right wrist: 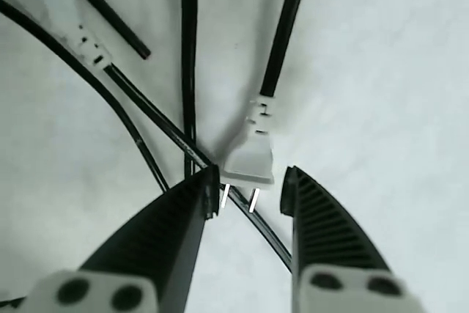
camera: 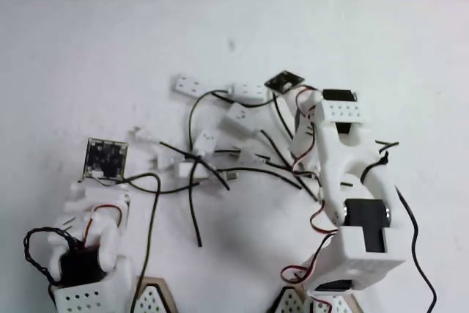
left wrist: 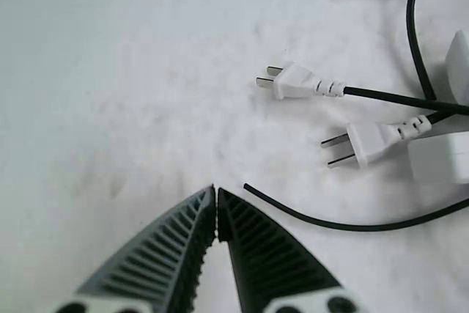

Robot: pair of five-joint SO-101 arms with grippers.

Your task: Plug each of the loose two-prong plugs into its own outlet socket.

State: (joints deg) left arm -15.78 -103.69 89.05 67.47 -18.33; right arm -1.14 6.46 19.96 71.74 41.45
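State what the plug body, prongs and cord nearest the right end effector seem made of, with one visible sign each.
Plug body: probably moulded plastic, white and matte, with a ribbed neck.
Prongs: seemingly metal, thin flat blades with bright sheen.
Cord: likely rubber or PVC sheath, black, smooth, slightly glossy.

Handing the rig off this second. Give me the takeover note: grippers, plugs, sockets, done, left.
Left gripper: shut, empty, above the table near a loose plug and a second plug, prongs bare.
Right gripper: open, fingers either side of a third plug, not closed on it.
Socket blocks lie among the cables mid-table.
Done: none of these three plugs seated.
Left: grasp each, plug into its own socket.
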